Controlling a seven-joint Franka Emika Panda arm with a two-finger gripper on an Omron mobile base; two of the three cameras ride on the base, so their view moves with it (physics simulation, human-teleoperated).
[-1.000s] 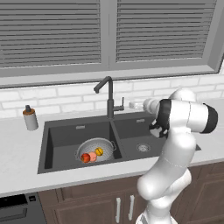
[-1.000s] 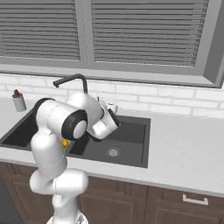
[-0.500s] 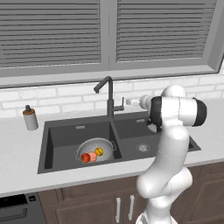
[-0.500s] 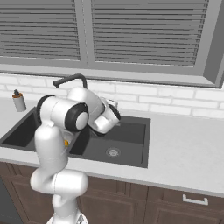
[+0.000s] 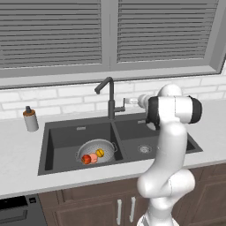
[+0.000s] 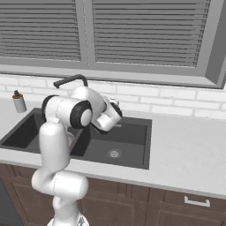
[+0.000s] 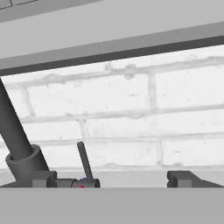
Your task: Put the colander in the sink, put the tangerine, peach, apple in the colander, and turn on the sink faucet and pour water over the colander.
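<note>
The colander [image 5: 98, 150] sits in the left basin of the dark sink [image 5: 174, 134], holding the red apple [image 5: 86, 159], the peach [image 5: 93, 157] and the tangerine [image 5: 100, 153]. The black sink faucet [image 5: 110, 99] rises behind the divider, its spout angled left. My gripper [image 5: 127, 102] is level with the faucet's lower stem, just to its right, and open with nothing held. In the hand view the faucet stem [image 7: 13, 131] leans at the left, and its thin lever [image 7: 84, 161] stands between my fingertips [image 7: 183, 178], close to the left one. My gripper [image 7: 113, 179] faces the brick wall.
A grey soap dispenser [image 5: 30, 119] stands on the counter left of the sink, also the soap dispenser [image 6: 18, 102] from the other side. The right basin [image 6: 126, 143] has a steel drain [image 6: 114, 153]. White brick backsplash and window sill run close behind the faucet.
The hand has risen from over the right basin and swung left to the faucet's lever. The jaws stayed open. Colander and fruit have not moved.
</note>
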